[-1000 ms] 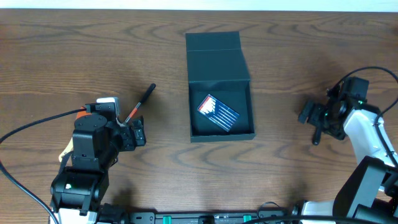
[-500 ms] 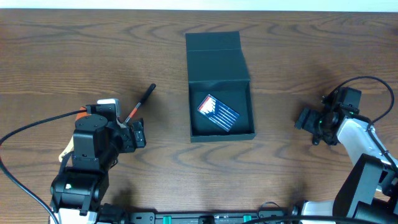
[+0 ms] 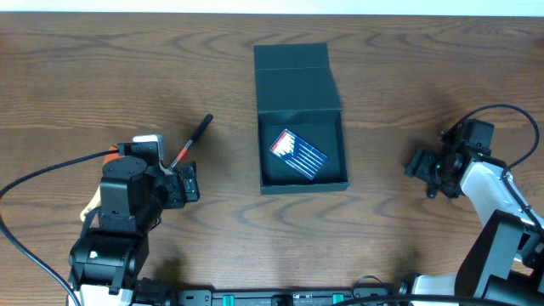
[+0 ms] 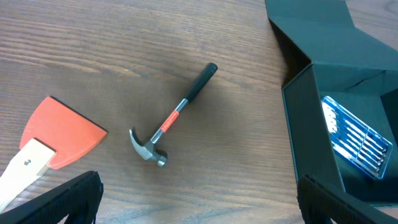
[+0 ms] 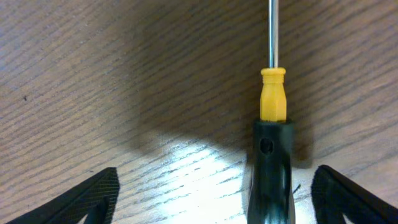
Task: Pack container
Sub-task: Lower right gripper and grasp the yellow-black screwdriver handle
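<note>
Since a second ago the right gripper [image 3: 427, 170] has slid a little toward the lower left of the overhead frame and its jaws have drawn in slightly; the left arm, the box and the tools lie as they did.

Seen from the right wrist, the right gripper [image 5: 214, 190] has its fingers [image 5: 93, 193] in the two lower corners of the frame, apart. A screwdriver [image 5: 272, 99] lies on the wood between them, right of centre. Its black and yellow handle points toward the bottom edge and its thin metal shaft runs out at the top. Neither finger touches it.

The left gripper [image 3: 189, 183] sits in the lower left of the overhead view. From its own wrist camera, the left gripper [image 4: 199, 202] has its jaws spread wide with nothing between them.

The container [image 3: 297, 89] stands at the centre of the table [image 3: 85, 68], open, with its lid folded back toward the top edge. A clear flat case of small tools [image 3: 297, 153] lies tilted on its dark floor.

A hammer [image 4: 177, 115] with a black and red handle lies slanted on the wood, left of the container and apart from it. An orange scraper [image 4: 59, 130] with a pale wooden handle lies left of the hammer, mostly under the left arm in the overhead view.
</note>
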Controlling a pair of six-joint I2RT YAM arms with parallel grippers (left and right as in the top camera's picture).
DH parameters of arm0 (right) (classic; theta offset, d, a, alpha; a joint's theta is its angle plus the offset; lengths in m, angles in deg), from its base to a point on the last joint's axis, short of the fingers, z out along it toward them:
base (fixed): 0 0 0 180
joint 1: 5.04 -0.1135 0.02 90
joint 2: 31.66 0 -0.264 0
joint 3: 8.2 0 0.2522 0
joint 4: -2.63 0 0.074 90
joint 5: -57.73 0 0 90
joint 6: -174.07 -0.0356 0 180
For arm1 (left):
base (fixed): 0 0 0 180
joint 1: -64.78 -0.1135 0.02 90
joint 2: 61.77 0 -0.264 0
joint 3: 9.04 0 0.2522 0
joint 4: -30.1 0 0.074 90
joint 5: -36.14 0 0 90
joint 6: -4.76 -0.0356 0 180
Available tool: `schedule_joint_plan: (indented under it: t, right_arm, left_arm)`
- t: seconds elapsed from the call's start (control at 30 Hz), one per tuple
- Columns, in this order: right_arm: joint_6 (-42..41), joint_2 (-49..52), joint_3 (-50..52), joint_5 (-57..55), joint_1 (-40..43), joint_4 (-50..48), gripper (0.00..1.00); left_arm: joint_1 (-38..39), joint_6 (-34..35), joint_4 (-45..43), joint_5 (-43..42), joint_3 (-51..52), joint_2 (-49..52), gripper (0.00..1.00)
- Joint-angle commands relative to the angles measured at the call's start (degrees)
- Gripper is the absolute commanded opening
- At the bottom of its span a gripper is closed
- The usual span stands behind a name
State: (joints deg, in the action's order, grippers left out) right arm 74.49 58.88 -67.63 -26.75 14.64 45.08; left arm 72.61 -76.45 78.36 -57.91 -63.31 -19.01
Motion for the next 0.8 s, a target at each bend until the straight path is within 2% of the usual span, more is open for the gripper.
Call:
schedule_joint_plan:
  t: [0.0,0.1,0.57,0.77]
  right_arm:
    - [-0.24,0.55,0.44,-1.77,0.17,0.52,0.86]
    - [-0.24,0.55,0.48,-4.07,0.17,1.14,0.90]
    - [-3.72,0.74,0.52,-6.75,0.17,1.16,0.91]
    - [-3.72,3.72,0.52,-6.73,0.17,0.90,0.91]
  left_arm:
    - [-0.04,-0.11,0.04,0.68,-1.31,0.11,0.98]
    - [-0.04,-0.11,0.04,0.68,-1.31,0.11,0.98]
    - [-0.04,-0.11,0.07,0.68,-1.31,0.11,0.99]
    - [-0.04,-0.11,0.07,0.68,-1.31,0.11,0.98]
